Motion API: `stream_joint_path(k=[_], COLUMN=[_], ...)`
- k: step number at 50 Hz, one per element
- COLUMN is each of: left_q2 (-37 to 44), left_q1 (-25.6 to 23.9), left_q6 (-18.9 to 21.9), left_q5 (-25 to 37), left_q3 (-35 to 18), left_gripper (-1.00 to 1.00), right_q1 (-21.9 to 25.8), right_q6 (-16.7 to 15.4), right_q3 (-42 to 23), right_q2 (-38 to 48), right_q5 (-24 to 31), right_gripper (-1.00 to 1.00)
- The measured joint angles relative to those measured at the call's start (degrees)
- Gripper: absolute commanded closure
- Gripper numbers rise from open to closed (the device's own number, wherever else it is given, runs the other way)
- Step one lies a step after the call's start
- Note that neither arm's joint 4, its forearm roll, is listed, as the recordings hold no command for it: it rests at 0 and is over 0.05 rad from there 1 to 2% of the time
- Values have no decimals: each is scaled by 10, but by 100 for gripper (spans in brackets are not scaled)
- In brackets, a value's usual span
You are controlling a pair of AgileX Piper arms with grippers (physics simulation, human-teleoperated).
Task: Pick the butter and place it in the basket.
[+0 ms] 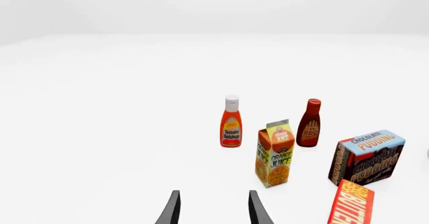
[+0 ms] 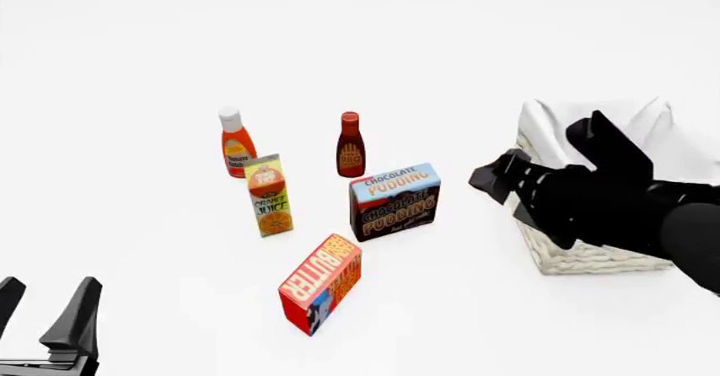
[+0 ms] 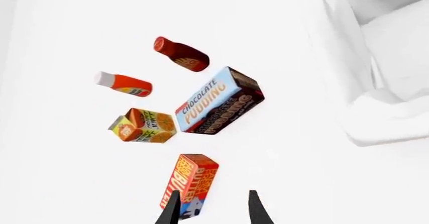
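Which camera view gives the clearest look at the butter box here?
The front view: the whole butter lies on the table, lettering readable, nothing covering it. The right wrist view also shows most of the box, with the right gripper fingertips overlapping its near end. The left wrist view catches only one end, cut by the frame's edge.

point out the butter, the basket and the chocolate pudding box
butter point(image 2: 320, 283): front view, orange lettered top face
basket point(image 2: 585, 258): front view, woven front wall
chocolate pudding box point(image 2: 395, 209): front view, dark front face
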Motion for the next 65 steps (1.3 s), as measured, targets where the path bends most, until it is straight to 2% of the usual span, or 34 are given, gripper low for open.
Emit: stream_joint_path(k=[26, 50, 65], left_q2=[0, 0, 0], left_q1=[0, 0, 0], left_q6=[0, 0, 0], left_q5=[0, 0, 0], left_q3=[0, 0, 0], left_gripper=[-100, -100, -100], right_q1=[36, 43, 60], right_q6=[54, 123, 142], right_q3=[-63, -74, -97], right_q2=[89, 148, 184], right_q5=[-26, -61, -63], right_gripper=[-100, -100, -100])
